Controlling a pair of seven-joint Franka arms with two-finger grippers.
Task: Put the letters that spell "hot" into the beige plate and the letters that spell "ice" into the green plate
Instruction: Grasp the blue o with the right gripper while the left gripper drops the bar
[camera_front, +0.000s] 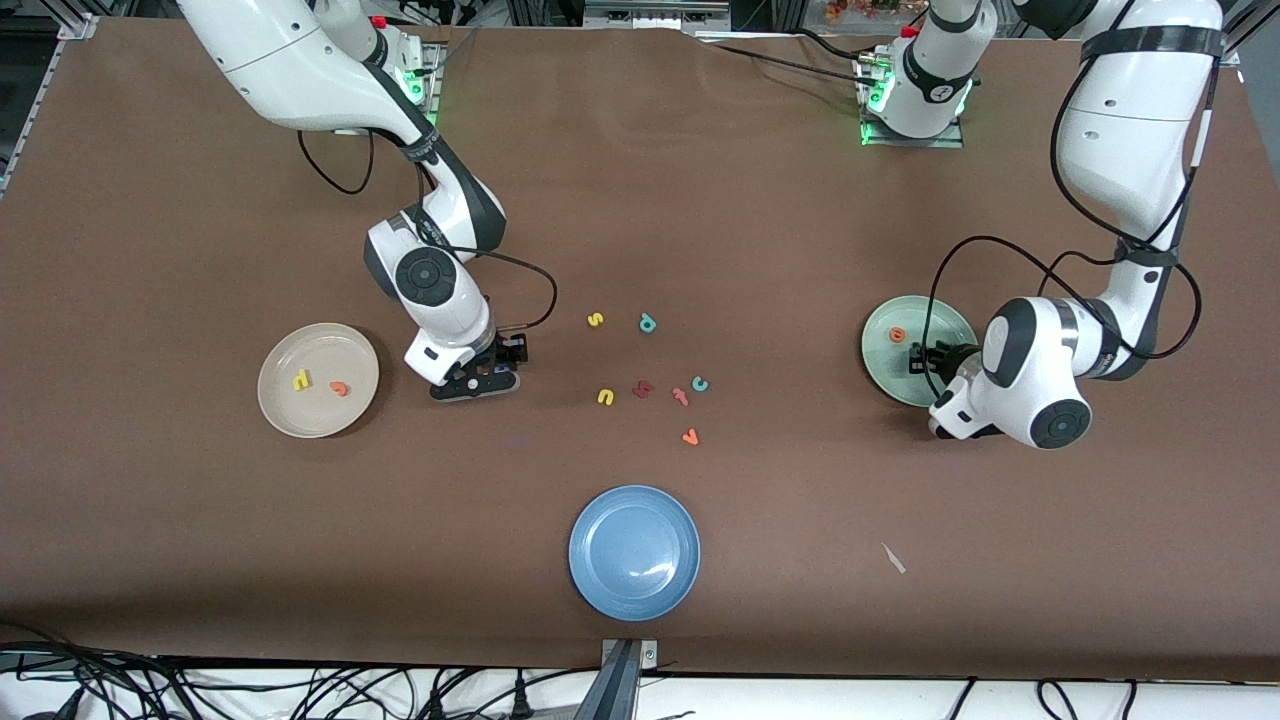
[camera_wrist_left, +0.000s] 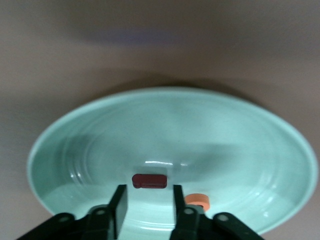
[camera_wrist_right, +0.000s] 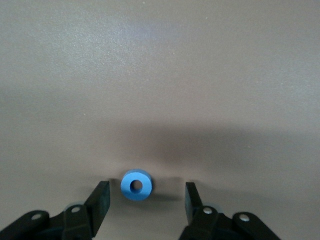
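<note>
"i" (camera_wrist_left: 149, 180) and "e" (camera_wrist_left: 197, 200) in green plate (camera_wrist_left: 90, 130)

White glossy arms (camera_front: 1130, 150), black joint caps, looped black cables, seemingly green base lights

A robotics lab: two bench-mounted arms, brown-covered table (camera_front: 200, 520), loose cables (camera_front: 300, 690).

The only readable signs are the foam letters themselves. On the table (camera_front: 760, 250) lie a yellow "s" (camera_front: 595, 320), a teal "p" (camera_front: 647, 323), a yellow "u" (camera_front: 605, 397), a teal "c" (camera_front: 700, 383) and an orange "v" (camera_front: 690, 436). An orange "e" (camera_front: 898, 335) lies in the green plate (camera_front: 880, 370). The blue "o" (camera_wrist_right: 136, 185) lies on the table too.
</note>
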